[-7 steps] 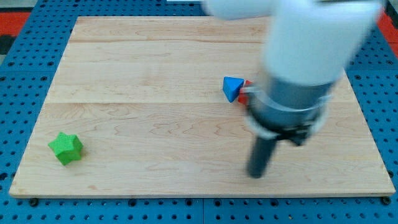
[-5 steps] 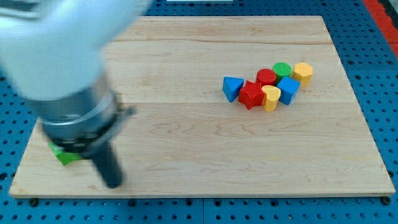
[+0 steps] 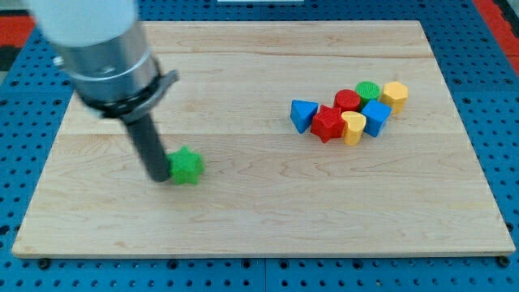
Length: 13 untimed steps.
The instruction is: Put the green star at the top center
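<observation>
The green star [image 3: 186, 166] lies on the wooden board [image 3: 259, 211], left of the middle and below the board's centre line. My tip [image 3: 156, 177] stands right against the star's left side, touching it. The arm's grey body rises from the rod toward the view's top left and hides part of the board's upper left.
A cluster of blocks sits right of centre: a blue triangle [image 3: 303, 114], a red star [image 3: 328, 124], a red cylinder [image 3: 348, 100], a green cylinder [image 3: 368, 89], a yellow hexagon [image 3: 395, 94], a blue cube [image 3: 375, 116] and a yellow heart [image 3: 353, 127].
My tip swept from the board's lower right across to the lower left, then moved up and right. The green star has been pushed from the lower left corner toward the middle.
</observation>
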Available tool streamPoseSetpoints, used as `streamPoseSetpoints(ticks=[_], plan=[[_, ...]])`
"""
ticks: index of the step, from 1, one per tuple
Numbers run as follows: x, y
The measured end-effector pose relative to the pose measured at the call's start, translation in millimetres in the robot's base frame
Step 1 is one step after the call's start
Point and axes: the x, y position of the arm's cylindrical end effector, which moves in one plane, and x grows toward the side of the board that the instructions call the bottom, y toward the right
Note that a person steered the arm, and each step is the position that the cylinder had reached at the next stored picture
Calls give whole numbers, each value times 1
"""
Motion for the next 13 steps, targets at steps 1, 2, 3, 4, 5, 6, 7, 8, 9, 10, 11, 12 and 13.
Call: streamPoseSetpoints(ticks=[1, 2, 3, 4, 5, 6, 7, 8, 9, 10, 11, 12, 13], plan=[[0, 52], [34, 76], [51, 92], [-8, 97], [-77, 86], [-92, 80], [-30, 76], [-60, 20], [-116, 84], [-136, 136], [-152, 164], [-185, 101], [-158, 102]])
